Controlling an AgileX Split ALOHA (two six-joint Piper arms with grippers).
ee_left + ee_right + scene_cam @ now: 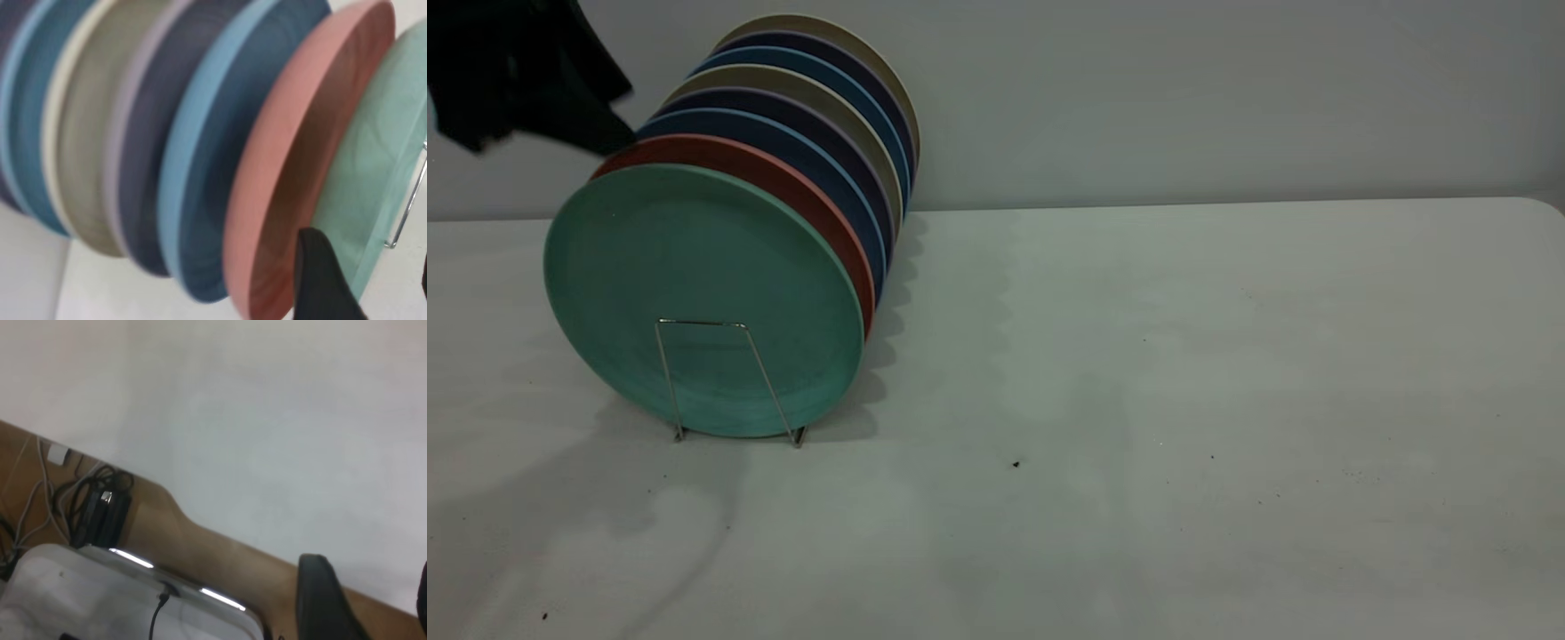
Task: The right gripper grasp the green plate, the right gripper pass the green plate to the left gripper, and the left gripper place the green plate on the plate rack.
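The green plate (703,293) stands on edge in the front slot of the plate rack (703,323), leaning on the wire loop. In the left wrist view its rim (380,180) shows beside the salmon-pink plate (287,187) and the rack wire (407,213). My left gripper (534,107) hovers by the upper left rim of the front plates, apart from them. It is open (368,243) and holds nothing. My right gripper (369,561) is out of the exterior view; it is open and empty, facing a pale wall.
Behind the green plate the rack holds several more plates: salmon-pink (783,182), blue (818,160), dark navy and beige. The white table (1183,400) stretches to the right of the rack. Cables (100,500) and a wooden floor lie beyond the right gripper.
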